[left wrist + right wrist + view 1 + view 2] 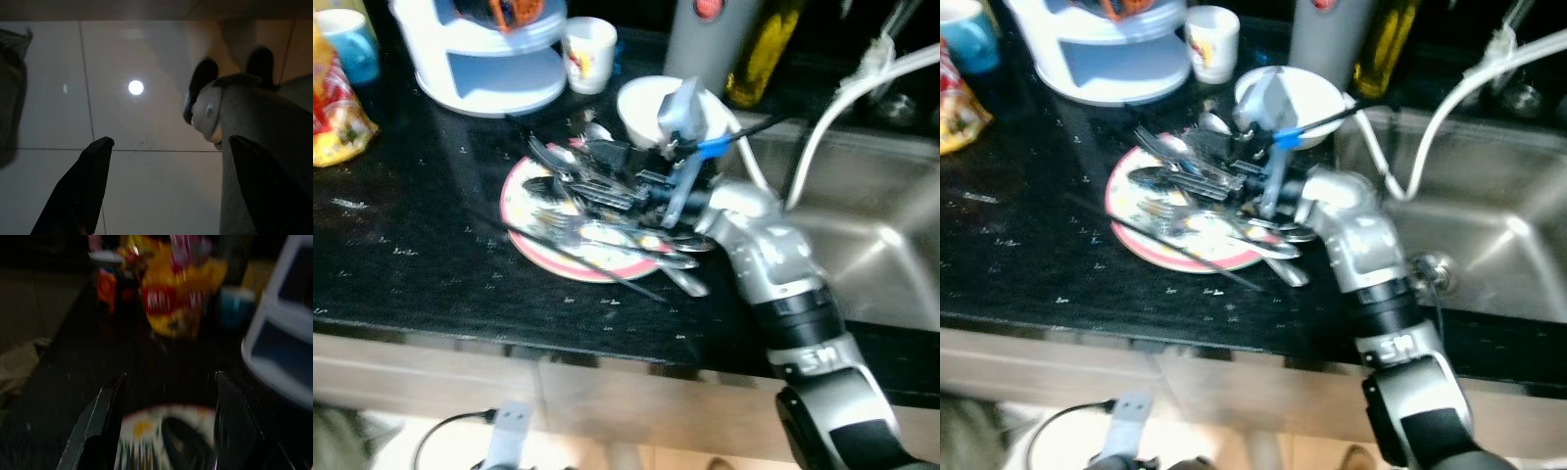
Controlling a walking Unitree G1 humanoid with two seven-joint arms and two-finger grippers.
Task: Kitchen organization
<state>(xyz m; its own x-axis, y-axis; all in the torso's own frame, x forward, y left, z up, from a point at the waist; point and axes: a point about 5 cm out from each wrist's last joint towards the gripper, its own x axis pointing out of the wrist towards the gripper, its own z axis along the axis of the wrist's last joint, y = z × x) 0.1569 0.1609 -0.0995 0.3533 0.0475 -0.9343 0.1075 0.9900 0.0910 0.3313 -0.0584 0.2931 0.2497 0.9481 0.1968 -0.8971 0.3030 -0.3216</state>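
Right gripper (166, 431) hovering over pink-rimmed round plate (533, 250) of piled silver cutlery (607, 220) near black desk's (411, 245) sink-side edge, jaws spread, gripping nothing. Left gripper (166, 186) hanging idle, jaws apart.

My right arm over a plate of cutlery on the black counter

My right arm (793, 323) rises from the lower right of the frame to the centre, where my right gripper (607, 171) lies low over the pink-rimmed plate (524, 230); its fingers blur into the heap of forks and spoons (607, 230), so I cannot tell how they stand. A white bowl (641, 103) sits just behind the plate. At the top, a white two-tier rack (489, 69) has a small printed cup (587, 54) beside it, and a grey canister (700, 44) and a dark bottle (764, 54) stand further right. A yellow packet (337, 122) and a blue mug (347, 44) occupy the upper left. The steel sink (871, 245) takes the right side, with a white hose (832, 103) arching over it.
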